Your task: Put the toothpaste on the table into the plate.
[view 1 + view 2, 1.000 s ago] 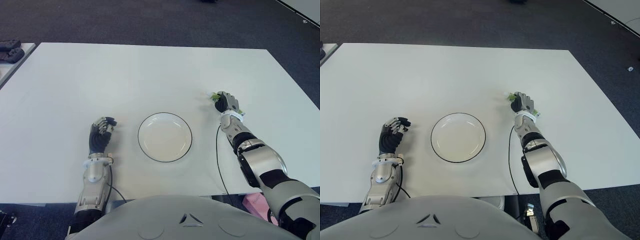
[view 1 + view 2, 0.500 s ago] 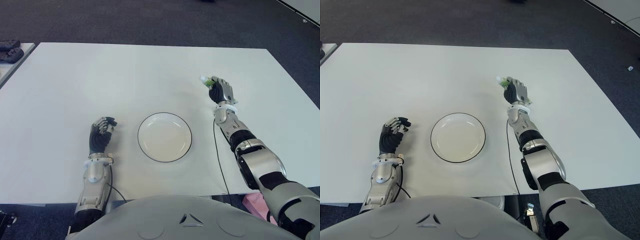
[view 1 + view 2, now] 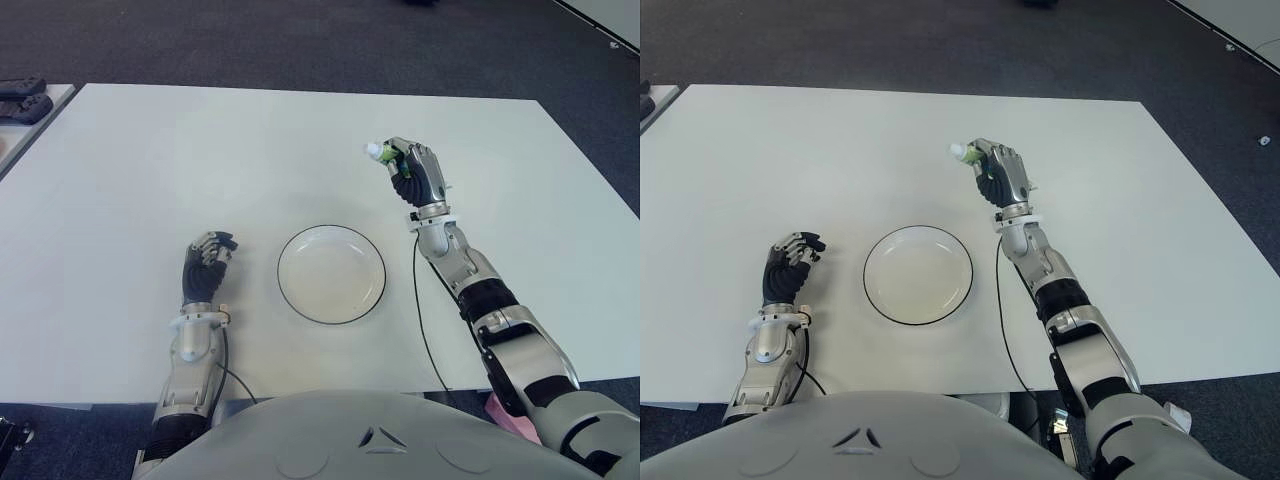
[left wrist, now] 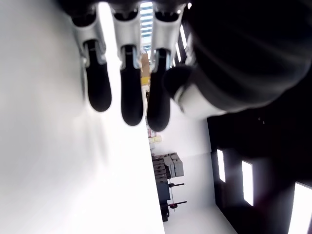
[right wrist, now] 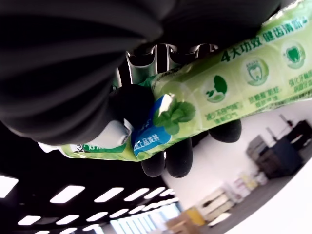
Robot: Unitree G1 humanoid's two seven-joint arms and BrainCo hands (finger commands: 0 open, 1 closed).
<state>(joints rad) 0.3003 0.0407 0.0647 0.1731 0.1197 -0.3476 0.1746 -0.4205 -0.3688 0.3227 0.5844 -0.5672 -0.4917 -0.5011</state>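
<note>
We find legible print on one item only, the green toothpaste tube clamped in the right hand. In the right wrist view we read the Chinese characters "4大功效" and "健齿清新" along the tube's upper edge. Below them sit small round icons, one a leaf and one a tooth, each with a caption too small for us to make out. A blue patch near the tube's shoulder carries white characters we cannot read with certainty. We read no other text anywhere.
</note>
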